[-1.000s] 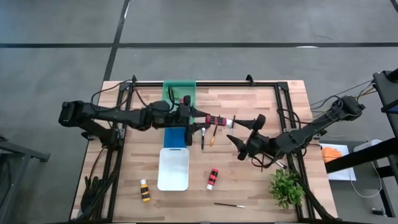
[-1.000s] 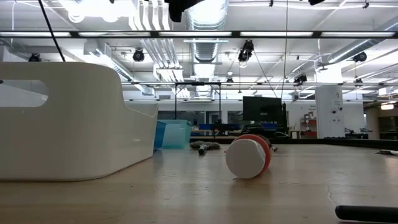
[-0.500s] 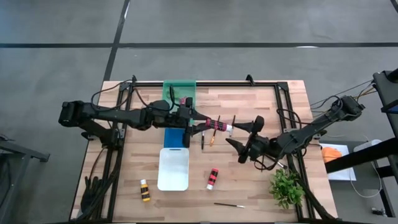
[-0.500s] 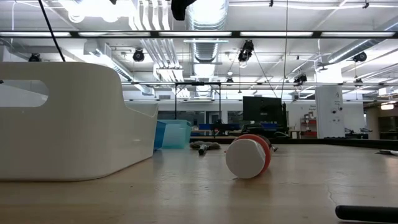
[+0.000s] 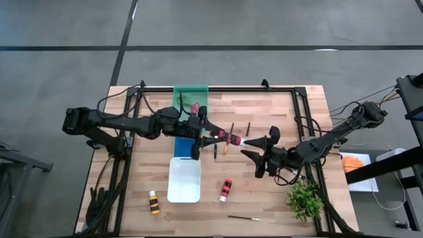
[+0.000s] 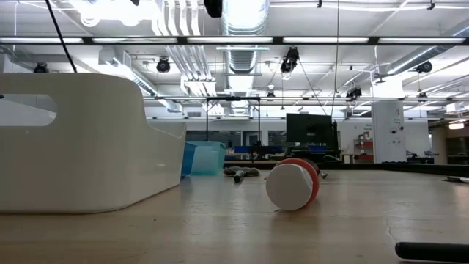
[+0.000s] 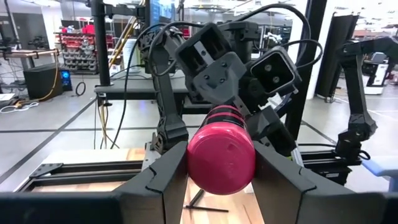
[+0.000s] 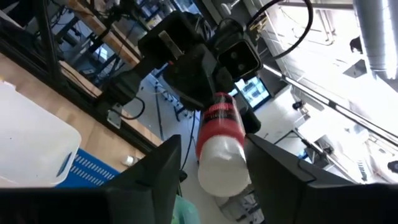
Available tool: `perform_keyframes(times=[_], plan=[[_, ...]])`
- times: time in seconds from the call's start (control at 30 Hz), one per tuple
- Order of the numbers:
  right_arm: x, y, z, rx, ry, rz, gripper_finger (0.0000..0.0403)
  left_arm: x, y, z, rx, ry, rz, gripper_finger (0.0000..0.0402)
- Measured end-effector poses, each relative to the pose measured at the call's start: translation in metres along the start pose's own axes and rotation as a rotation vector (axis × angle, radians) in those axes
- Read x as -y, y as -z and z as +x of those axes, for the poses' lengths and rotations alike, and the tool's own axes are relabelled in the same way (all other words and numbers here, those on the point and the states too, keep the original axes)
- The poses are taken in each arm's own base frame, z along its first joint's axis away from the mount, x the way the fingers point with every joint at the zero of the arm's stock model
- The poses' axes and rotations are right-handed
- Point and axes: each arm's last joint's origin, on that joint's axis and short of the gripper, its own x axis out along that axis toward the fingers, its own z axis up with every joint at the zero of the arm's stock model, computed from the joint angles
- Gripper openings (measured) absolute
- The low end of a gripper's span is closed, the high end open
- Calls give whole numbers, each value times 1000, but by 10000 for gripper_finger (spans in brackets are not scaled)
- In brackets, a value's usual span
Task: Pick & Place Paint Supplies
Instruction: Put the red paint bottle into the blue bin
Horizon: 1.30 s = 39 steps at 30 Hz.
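A paint bottle (image 5: 229, 137) with a magenta-red body and a white cap hangs above the table's middle, held in my left gripper (image 5: 210, 135), which is shut on it. My right gripper (image 5: 251, 147) is open and faces it from the right. In the right wrist view its fingers (image 8: 149, 180) stand on either side of the white cap (image 8: 224, 167) with a gap on the left side only. Another red-banded bottle (image 5: 226, 190) and a yellow-banded one (image 5: 154, 202) lie on their sides on the table. A thin brush (image 5: 244, 217) lies near the near edge. My left gripper pinches the bottle's magenta base end (image 7: 221, 155) between its two fingers (image 7: 163, 180). The fingers come level from the table's left and lie along the bottle. The bottle is lifted clear and roughly level, with its cap pointing at my right gripper.
A green tray (image 5: 190, 96), a blue tray (image 5: 187, 145) and a white tray (image 5: 184, 178) stand in a row left of centre. More brushes (image 5: 215, 149) lie under the held bottle. A leafy plant (image 5: 304, 198) stands at the near right corner.
My left gripper has swung the bottle's cap end toward the near edge and slightly down, so it now slants toward my right gripper. My right gripper has shifted a little toward the near edge, and the cap now sits between its open fingers.
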Motion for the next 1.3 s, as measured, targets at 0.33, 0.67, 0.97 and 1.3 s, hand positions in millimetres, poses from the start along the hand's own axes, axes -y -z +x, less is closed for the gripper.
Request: perform_keyframes(times=[0.33,0.67,0.97,1.3], plan=[[1,-1,0,11,7,-12,121,0,-1,0,7,15,1,163],[4,-4,0,22,23,22,116,0,-1,0,13,18,10,163],[4,-4,0,30,17,36,117,1,-2,0,23,22,12,163],[4,-6,0,45,8,52,117,1,-3,0,31,38,22,163]])
